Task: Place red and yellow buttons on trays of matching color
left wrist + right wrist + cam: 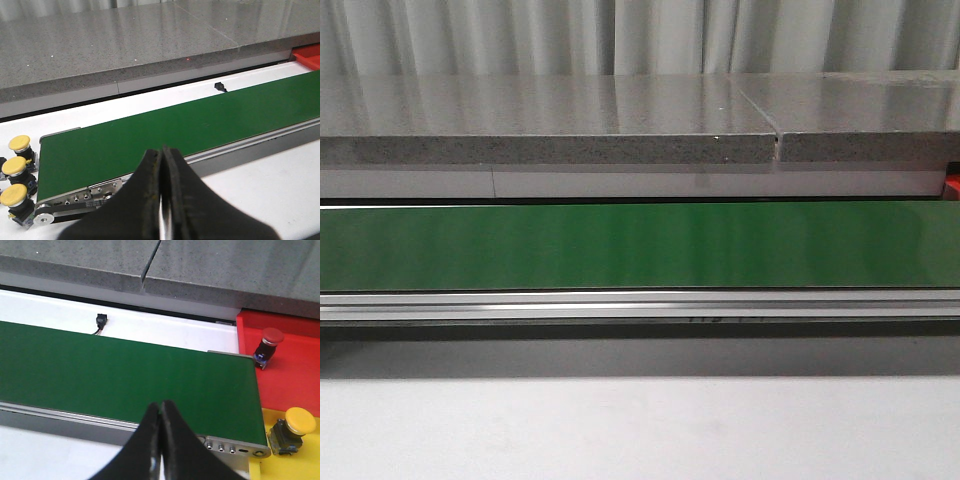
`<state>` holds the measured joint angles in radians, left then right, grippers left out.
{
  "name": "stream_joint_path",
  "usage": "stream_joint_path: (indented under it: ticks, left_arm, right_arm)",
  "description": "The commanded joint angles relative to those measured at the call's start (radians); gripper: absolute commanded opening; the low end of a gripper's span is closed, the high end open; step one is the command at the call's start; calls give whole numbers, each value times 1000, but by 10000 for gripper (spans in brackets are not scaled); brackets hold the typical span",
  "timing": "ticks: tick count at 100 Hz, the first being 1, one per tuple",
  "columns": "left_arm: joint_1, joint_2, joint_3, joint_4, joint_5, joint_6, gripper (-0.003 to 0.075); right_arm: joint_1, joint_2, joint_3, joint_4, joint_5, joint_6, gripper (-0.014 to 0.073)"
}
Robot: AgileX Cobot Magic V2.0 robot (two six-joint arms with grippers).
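Note:
Three yellow buttons (pixel 15 166) stand on the white table just past the left end of the green conveyor belt (pixel 190 130). My left gripper (pixel 161 151) is shut and empty, over the belt's near rail. One red button (pixel 269 343) stands on the red tray (pixel 290 370). On the yellow tray (pixel 280 467) beside it stands another yellow button (pixel 294 428). Both trays sit past the belt's right end (pixel 235 390). My right gripper (pixel 161 405) is shut and empty at the belt's near edge. Neither gripper appears in the front view.
A grey stone counter (pixel 550 125) runs behind the belt (pixel 640 245). A small black connector (pixel 101 320) lies on the white strip between them. White table surface (pixel 640 430) lies in front of the belt's aluminium rail (pixel 640 303).

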<state>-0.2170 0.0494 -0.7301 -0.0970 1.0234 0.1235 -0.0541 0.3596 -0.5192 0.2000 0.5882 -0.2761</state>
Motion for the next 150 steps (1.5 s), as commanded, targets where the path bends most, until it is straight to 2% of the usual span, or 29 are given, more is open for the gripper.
stream_joint_path:
  ticks: [1,23,48,70,87,99,116,121,126,150]
  left_arm:
    - [-8,17,-20,-11,-97,-9,-21]
    - [-8,62,-20,32,-115,-14,-21]
    - [-8,255,-20,195,-292,-252,-21]
    - [-6,458,-25,297,-401,-344,-20]
    - [-6,616,-49,382,-410,-446,-15]
    - [-6,725,-71,418,-421,-460,76]
    - [-2,852,-121,442,-423,-459,351]
    - [10,883,-133,446,-423,-459,410]
    - [32,914,-143,448,-421,-468,433]
    - [238,1009,-200,380,-391,-505,428]
  right_arm:
    - [0,-41,-12,14,-51,-10,-66]
    - [0,-56,-3,15,-19,-10,-66]
    - [0,-56,-3,15,-10,-10,-66]
    - [0,-56,-3,15,-10,-10,-66]
    - [0,-56,-3,15,-10,-10,-66]
    - [0,-56,-3,15,-10,-10,-66]
    - [0,-56,-3,15,-10,-10,-66]
    - [0,-56,-3,15,-10,-10,-66]
    - [0,-56,-3,15,-10,-10,-66]
    - [0,-56,-3,15,-10,-10,-66]
